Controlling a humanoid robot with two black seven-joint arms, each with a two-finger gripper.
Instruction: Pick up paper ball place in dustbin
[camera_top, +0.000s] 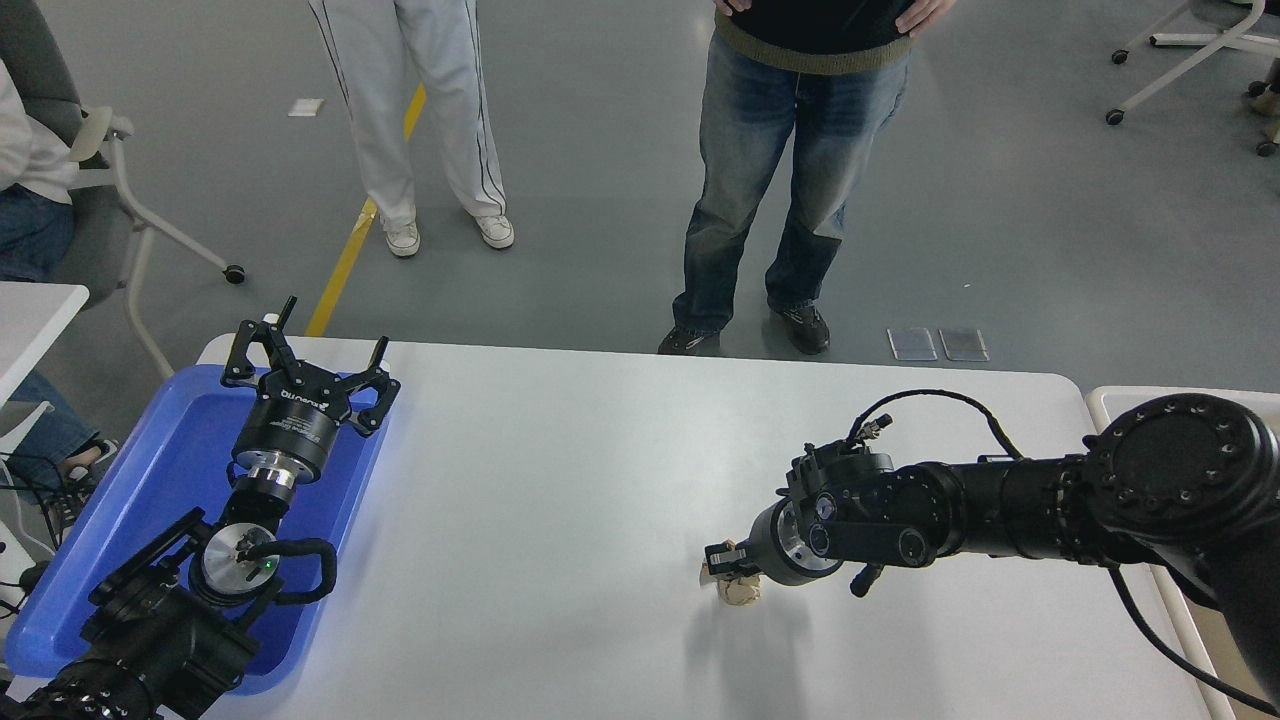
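The paper ball (740, 591), a small tan crumpled wad, is at the table's right-centre, right under the tip of my right gripper (722, 563). The gripper reaches in from the right edge and is shut on the ball, which pokes out below its fingers. A soft shadow lies on the table just in front of the ball; whether the ball touches the table I cannot tell. The dustbin (1100, 398) shows only as a rounded white rim and a sliver of beige inside at the far right, mostly hidden behind the right arm. My left gripper (305, 345) is parked open over the blue tray.
A shallow blue tray (150, 480) lies along the table's left edge under the left arm. Two people stand on the floor beyond the far edge, one in jeans (790, 150), one in light trousers (420, 110). A seated person and chair are at the far left.
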